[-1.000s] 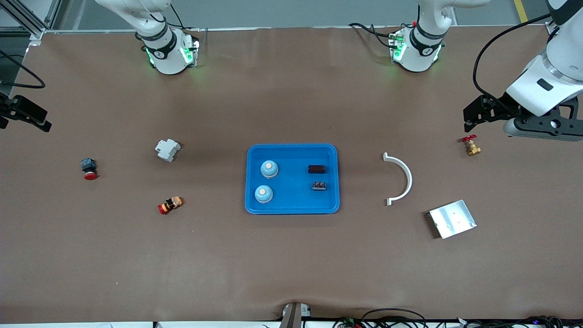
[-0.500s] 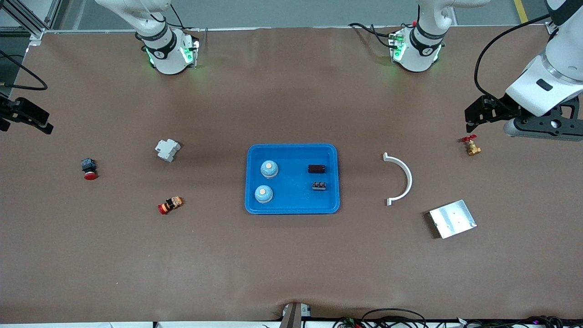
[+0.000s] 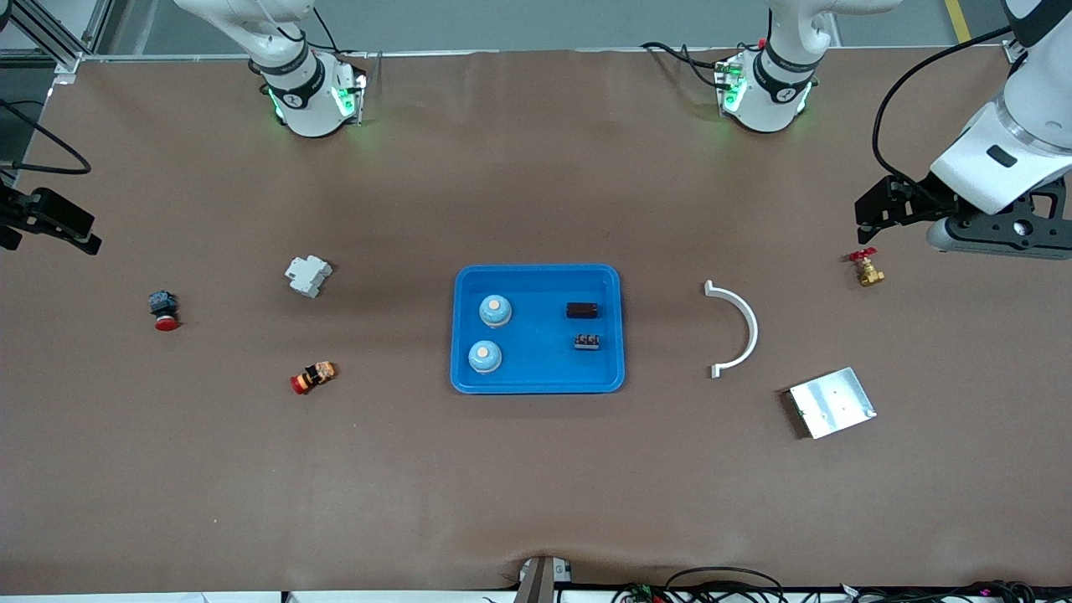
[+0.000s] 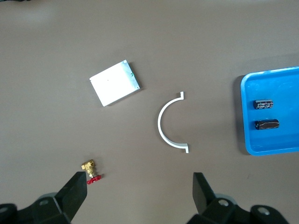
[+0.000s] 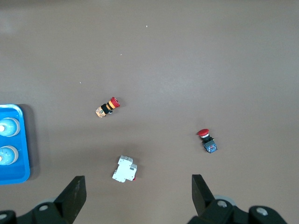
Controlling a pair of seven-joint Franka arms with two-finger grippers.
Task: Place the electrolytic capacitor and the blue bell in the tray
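Observation:
The bright-blue tray (image 3: 540,373) lies mid-table. Two pale blue bells (image 3: 495,311) (image 3: 485,357) stand in its half toward the right arm. In its other half lie a dark cylinder-like capacitor (image 3: 582,311) and a small dark block with pale terminals (image 3: 587,341). Both dark parts also appear in the left wrist view (image 4: 267,124) (image 4: 264,104). My left gripper (image 3: 873,211) (image 4: 139,189) hangs open and empty over the table close to a brass valve. At the right arm's end of the table my right gripper (image 3: 52,228) (image 5: 138,189) hovers open, holding nothing.
A brass valve with a red handle (image 3: 866,268), a white half-ring (image 3: 737,331) and a silver plate (image 3: 832,402) lie toward the left arm's end. Toward the right arm's end are a white breaker (image 3: 308,275), a red-capped button (image 3: 163,310) and a red-orange button (image 3: 312,377).
My right gripper has drifted slightly over its end of the table. The left gripper has barely shifted. Nothing on the table has moved.

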